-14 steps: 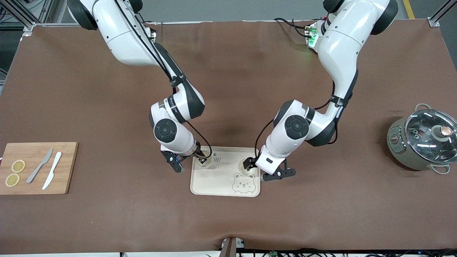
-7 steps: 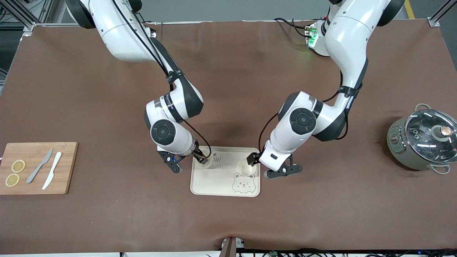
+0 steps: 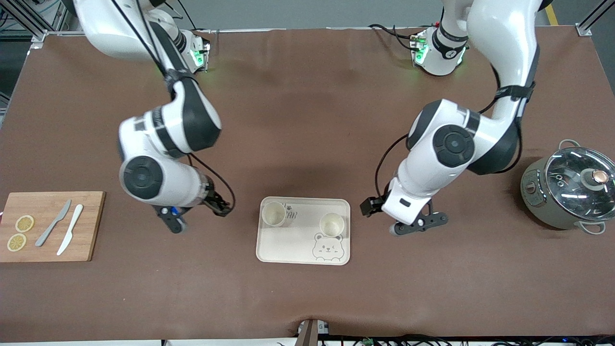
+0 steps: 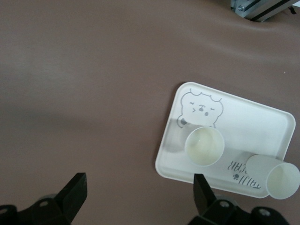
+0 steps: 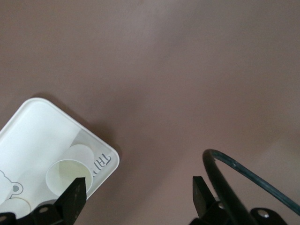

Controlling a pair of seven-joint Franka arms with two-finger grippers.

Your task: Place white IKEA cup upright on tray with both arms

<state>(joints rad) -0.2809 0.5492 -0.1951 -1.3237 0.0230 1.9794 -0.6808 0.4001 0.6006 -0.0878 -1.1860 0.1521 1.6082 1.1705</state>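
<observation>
Grippers first: the right gripper (image 3: 198,216) hangs over the bare brown table (image 3: 307,120) beside the tray (image 3: 293,250), toward the right arm's end, with its fingers (image 5: 75,197) spread wide and nothing between them. The left gripper (image 3: 399,218) hangs over the table just beside the other short edge of the tray, toward the left arm's end; its fingers (image 4: 77,187) are also spread apart and hold nothing. The cream tray lies on the table between the two grippers, with a bear face printed at its corner nearer to the front camera. Two white cups stand upright on it, mouths up. One cup (image 3: 274,214) is at the corner near the printed letters, toward the right arm's end. The second cup (image 3: 332,224) stands just above the bear face, toward the left arm's end. The cups are apart from each other and no gripper touches them. Toward the right arm's end of the table lies a wooden cutting board (image 3: 91,226) with two lemon slices (image 3: 20,232), a grey knife (image 3: 53,229) and a white knife (image 3: 70,236) on it. Toward the left arm's end stands a pot (image 3: 569,190) with a glass lid.
</observation>
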